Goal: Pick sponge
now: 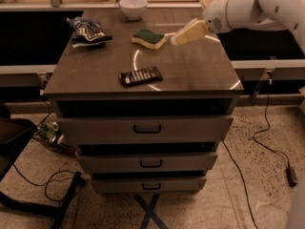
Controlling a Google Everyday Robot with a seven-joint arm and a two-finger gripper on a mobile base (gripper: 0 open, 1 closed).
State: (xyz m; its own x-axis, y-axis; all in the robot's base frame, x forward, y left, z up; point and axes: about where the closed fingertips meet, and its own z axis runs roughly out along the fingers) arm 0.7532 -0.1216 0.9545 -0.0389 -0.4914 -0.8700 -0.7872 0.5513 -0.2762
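The sponge [149, 38], dark green on top with a pale yellow body, lies on the far middle of the brown cabinet top [190, 75]. My gripper [177, 39] comes in from the upper right on a white arm. Its tan fingers point left and down, a short way to the right of the sponge and above the surface. It holds nothing that I can see.
A white bowl [133, 7] stands at the back behind the sponge. A crumpled blue snack bag [87, 31] lies at the back left. A dark candy bar wrapper [141, 76] lies near the front middle. Three drawers [147, 128] sit below. Cables trail on the floor.
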